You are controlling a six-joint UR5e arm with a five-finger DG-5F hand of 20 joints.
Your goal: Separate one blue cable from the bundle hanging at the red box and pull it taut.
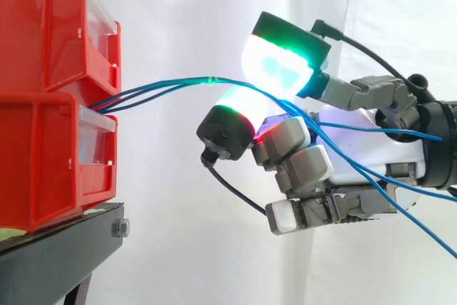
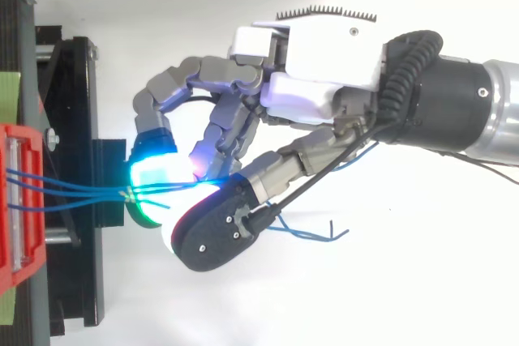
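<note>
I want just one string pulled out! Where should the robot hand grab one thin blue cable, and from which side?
Probably on the bare stretch near the stacked red plastic bins, where the thin blue cables fan apart; at the robot hand they bunch between its pads. Come from the open side away from the bins, pinching one strand from above and below.

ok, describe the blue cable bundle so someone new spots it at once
Start at the stacked red bins on the black stand. From where the two meet, thin blue cables run right to the hand, pinched between its glowing fingers. They are the only blue strands.
</note>
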